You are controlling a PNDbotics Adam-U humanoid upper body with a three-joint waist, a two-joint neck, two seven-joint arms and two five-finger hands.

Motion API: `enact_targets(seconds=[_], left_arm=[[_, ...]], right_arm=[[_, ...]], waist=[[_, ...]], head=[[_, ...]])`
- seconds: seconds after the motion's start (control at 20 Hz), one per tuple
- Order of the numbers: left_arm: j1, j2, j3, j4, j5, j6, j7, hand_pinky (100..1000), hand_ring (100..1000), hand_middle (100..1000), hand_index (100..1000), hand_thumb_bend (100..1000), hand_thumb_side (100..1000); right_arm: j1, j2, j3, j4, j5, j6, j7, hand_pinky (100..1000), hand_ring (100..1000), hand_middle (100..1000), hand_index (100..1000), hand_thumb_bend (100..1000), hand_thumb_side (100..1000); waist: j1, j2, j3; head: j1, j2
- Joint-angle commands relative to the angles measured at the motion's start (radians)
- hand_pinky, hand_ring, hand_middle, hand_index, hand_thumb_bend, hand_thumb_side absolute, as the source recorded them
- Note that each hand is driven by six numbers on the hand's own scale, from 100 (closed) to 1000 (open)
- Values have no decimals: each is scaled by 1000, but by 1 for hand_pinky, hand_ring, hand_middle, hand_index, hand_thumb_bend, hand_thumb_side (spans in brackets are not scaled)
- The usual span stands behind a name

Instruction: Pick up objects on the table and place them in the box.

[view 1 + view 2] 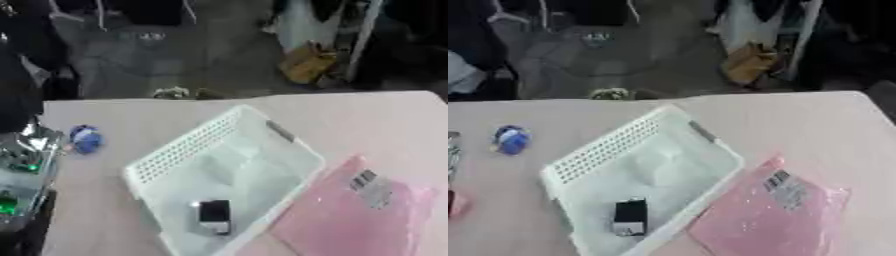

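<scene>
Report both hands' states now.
Left hand: not in view.
Right hand: not in view.

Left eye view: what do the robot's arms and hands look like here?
Only the left arm shows, at the left edge: shiny silver parts with green lights, black below. Its hand cannot be made out. Right arm and hand are out of view.

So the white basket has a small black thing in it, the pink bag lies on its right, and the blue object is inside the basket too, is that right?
Not quite. The blue object is not inside the white basket; it lies on the table to the basket's left, apart from it, as the right eye view shows. The rest holds: a small black thing sits in the basket, and the pink bag lies on its right.
</scene>
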Motion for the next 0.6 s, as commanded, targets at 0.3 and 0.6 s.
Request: enact_targets(seconds=[0.3, 0.6], left_arm=[[-21, 12, 2, -14, -4, 0, 0, 549, 671, 771, 862, 314, 1000], [-32, 37, 16, -14, -66, 42, 0, 571, 701, 778, 867, 396, 1000]], right_arm=[[-11, -32, -7, -20, 17, -7, -14, 770, 825, 768, 807, 100, 1000], [-7, -34, -6, -20, 22, -4, -16, 771, 825, 767, 807, 100, 1000]], waist=[[1, -24, 1], [1, -26, 2]], head=[[4, -16], [9, -11]])
